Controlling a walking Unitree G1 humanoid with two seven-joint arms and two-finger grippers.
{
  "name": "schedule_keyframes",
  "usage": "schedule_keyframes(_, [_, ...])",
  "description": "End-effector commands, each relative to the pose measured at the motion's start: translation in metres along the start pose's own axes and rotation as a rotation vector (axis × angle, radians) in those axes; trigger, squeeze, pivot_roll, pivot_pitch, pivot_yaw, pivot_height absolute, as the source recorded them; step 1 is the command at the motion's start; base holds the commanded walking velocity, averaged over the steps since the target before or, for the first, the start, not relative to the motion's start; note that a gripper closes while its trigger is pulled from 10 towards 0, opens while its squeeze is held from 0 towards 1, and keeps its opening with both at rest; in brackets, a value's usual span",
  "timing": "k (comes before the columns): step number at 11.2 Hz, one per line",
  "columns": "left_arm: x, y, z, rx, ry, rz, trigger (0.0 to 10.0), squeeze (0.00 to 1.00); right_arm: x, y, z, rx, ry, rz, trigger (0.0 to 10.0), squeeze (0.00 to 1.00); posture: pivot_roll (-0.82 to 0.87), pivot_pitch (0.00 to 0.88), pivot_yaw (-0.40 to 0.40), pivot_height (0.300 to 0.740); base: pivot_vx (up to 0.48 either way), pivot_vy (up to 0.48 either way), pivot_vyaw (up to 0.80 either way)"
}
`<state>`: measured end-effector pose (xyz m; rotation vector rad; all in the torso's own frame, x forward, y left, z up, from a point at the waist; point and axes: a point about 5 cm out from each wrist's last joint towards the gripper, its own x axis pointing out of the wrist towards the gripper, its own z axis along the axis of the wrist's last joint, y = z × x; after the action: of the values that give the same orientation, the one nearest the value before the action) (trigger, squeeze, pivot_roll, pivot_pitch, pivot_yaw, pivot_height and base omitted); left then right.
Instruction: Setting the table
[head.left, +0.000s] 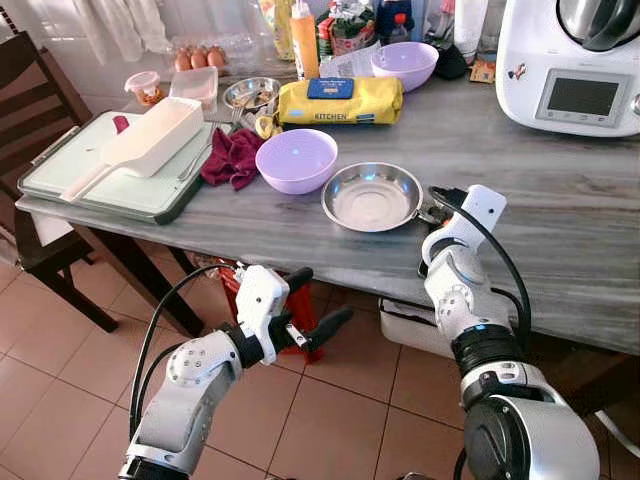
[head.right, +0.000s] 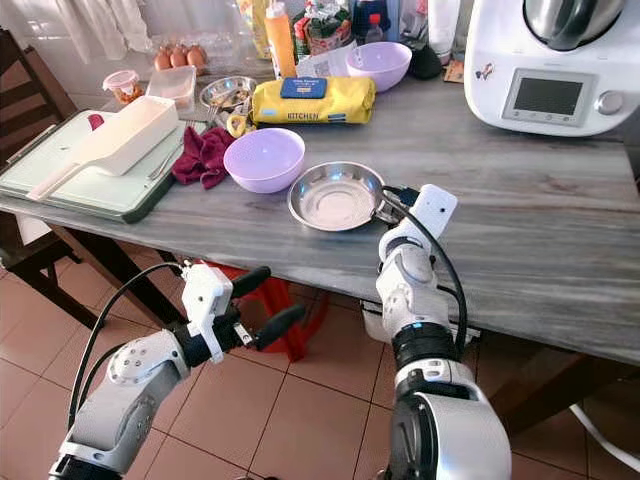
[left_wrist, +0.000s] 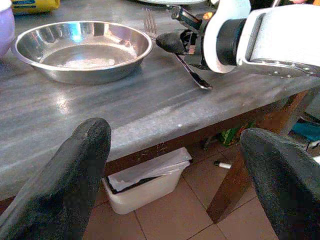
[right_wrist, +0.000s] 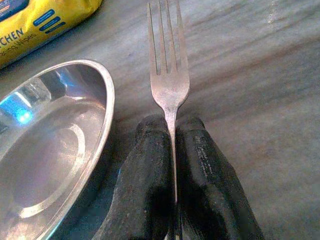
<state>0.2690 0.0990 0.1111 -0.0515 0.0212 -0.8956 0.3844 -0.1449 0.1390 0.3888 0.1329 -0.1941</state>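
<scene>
A fork (right_wrist: 168, 75) is pinched by its handle between the closed fingers (right_wrist: 200, 165) of the right gripper (right_wrist: 172, 150), with the tines laid over the grey table (head.left: 560, 200) just beside the steel plate (head.left: 371, 196). The left gripper (head.left: 318, 303) is held in front of the table edge, its fingers (left_wrist: 60, 185) spread wide and grasping nothing.
</scene>
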Motion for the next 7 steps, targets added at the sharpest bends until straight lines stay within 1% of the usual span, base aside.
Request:
schedule_keyframes(1, [-0.0016,0.0010,-0.0020,0.014,0.017,0.008,10.0,0.00,-0.0032,-0.0021,-0.0189,0.016,0.085,-0.016,10.0,0.00,-0.06,0.108,0.113,0.740,0.000,0.000,0.00])
schedule_keyframes(2, [-0.0019,0.0010,-0.0026,0.016,0.021,0.007,10.0,0.00,-0.0042,-0.0018,-0.0188,0.001,0.080,-0.011,10.0,1.00,-0.06,0.107,0.114,0.740,0.000,0.000,0.00])
schedule_keyframes(7, [-0.0007,0.0011,-0.0042,0.022,0.035,0.001,10.0,0.00,-0.0038,-0.0091,-0.0177,0.000,0.087,-0.026,10.0,1.00,-0.06,0.101,0.116,0.740,0.000,0.000,0.00])
